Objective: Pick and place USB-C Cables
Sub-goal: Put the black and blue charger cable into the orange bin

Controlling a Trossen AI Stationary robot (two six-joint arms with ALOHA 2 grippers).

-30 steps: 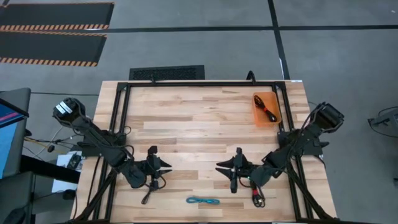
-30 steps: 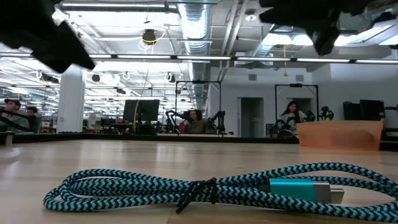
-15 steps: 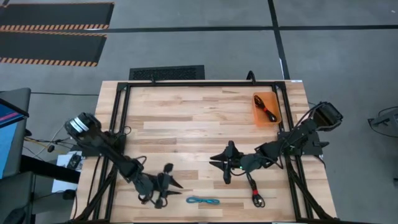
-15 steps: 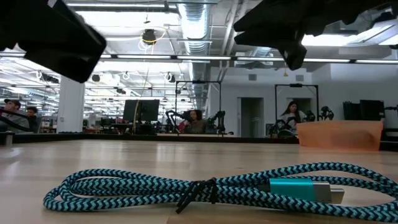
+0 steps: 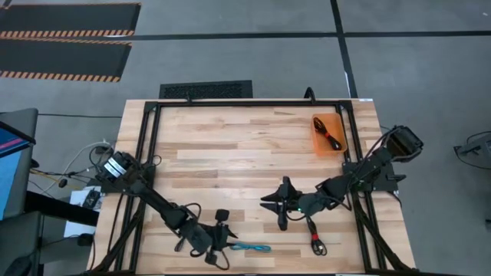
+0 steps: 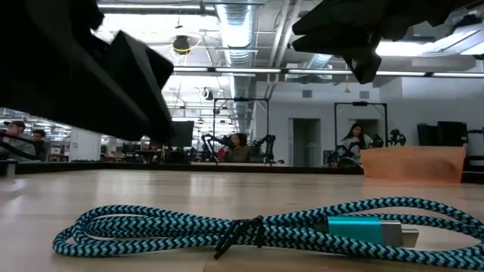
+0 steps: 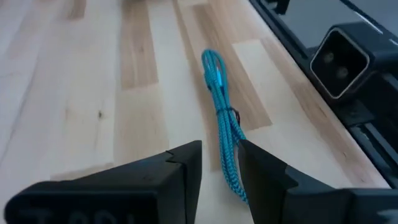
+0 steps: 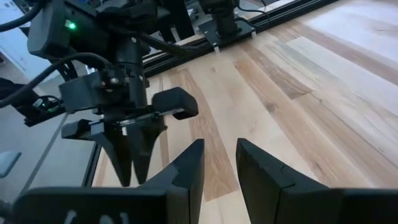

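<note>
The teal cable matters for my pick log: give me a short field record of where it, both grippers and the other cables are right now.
teal cable: flat on the table's near edge, bundled, untouched
left gripper: open, just beside the teal cable's end, not yet around it
right gripper: open, empty, mid-table
cable near right arm: black with red, on the table
orange tray: far right, holds a black-and-red cable
</note>
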